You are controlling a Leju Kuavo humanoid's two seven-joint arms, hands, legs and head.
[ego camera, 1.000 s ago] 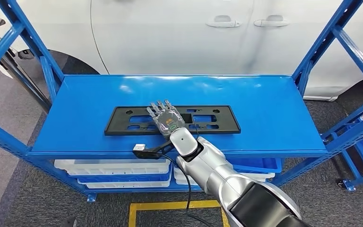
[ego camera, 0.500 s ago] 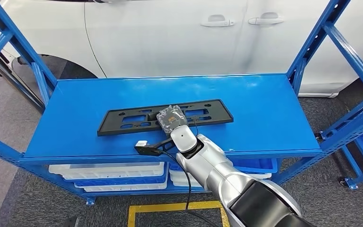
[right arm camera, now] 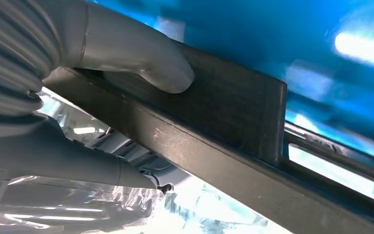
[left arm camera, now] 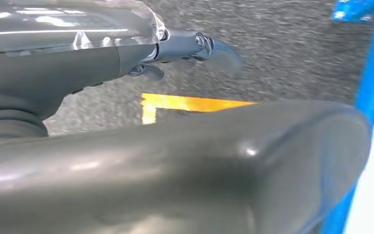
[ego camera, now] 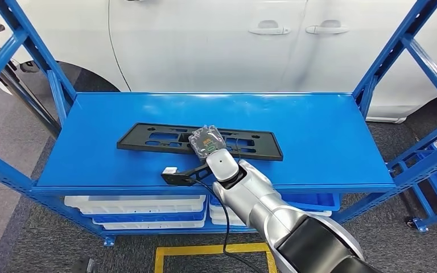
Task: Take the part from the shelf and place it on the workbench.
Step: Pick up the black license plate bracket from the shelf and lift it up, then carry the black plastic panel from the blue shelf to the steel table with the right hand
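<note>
Part (ego camera: 148, 140) lies crosswise on shelf (ego camera: 318, 136), right hand (ego camera: 206, 142) fingers gripping it.

Car workshop: blue steel shelf (ego camera: 318, 131) beside a white car (ego camera: 216, 40).

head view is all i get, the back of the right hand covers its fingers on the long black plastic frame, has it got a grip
Observer: Yes. The right wrist view shows the right hand with its thumb pressed on one face of the long black plastic frame and the rest of the hand on the bar's other side.
Operator: and the left hand
Observer: The left wrist view shows the left hand over grey carpet near a yellow floor line, with nothing visible in it.
</note>
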